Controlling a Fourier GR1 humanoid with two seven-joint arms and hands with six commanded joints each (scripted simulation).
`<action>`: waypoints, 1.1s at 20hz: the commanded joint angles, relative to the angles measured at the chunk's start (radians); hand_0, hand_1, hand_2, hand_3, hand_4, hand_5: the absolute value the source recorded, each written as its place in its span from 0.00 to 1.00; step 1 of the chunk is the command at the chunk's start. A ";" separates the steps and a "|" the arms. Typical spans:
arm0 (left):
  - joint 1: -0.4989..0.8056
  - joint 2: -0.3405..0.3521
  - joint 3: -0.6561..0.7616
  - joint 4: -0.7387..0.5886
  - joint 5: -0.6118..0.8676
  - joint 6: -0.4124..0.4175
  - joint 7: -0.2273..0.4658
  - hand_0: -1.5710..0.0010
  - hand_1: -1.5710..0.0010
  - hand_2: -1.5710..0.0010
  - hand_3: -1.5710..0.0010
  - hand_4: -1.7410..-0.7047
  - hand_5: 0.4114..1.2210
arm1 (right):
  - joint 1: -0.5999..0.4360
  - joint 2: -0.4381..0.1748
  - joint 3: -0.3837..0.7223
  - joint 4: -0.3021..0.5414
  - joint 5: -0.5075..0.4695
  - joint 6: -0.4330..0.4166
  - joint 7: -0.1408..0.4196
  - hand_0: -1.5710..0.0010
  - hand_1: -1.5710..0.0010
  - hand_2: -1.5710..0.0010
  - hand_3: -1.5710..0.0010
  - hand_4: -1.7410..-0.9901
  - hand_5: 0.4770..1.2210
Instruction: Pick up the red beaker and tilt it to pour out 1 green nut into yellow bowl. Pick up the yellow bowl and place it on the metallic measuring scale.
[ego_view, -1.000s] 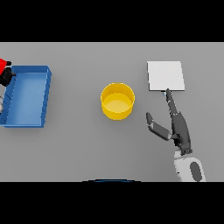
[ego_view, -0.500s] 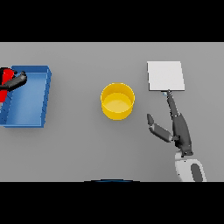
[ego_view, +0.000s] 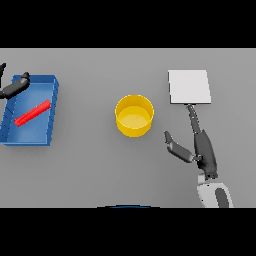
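red beaker (ego_view: 32, 113) – slim, flat in blue tray (ego_view: 30, 137) – both hands (ego_view: 206, 152) loose-fingered, empty

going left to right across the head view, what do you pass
Left hand at the edge → blue tray with a red beaker lying inside → yellow bowl → right hand, with the scale above it.

The yellow bowl (ego_view: 134, 116) looks smooth and faintly glossy, the metallic scale (ego_view: 189, 87) pale and matt, the grey surface (ego_view: 100, 165) matt.
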 joint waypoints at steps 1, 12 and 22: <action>-0.011 -0.010 0.002 0.021 -0.002 -0.002 -0.006 0.97 0.97 0.97 0.97 0.92 0.32 | -0.005 -0.007 0.004 0.000 0.006 0.008 0.015 1.00 1.00 1.00 1.00 0.72 0.25; -0.010 -0.039 -0.013 0.020 -0.004 0.012 -0.007 1.00 1.00 1.00 1.00 0.91 0.37 | -0.322 -0.240 0.155 0.106 0.233 0.233 0.061 1.00 1.00 1.00 1.00 0.61 0.26; -0.019 -0.032 -0.012 0.026 -0.009 0.010 -0.015 1.00 1.00 1.00 1.00 0.91 0.38 | -0.590 -0.294 0.311 0.276 0.365 0.415 0.003 1.00 1.00 1.00 1.00 0.62 0.26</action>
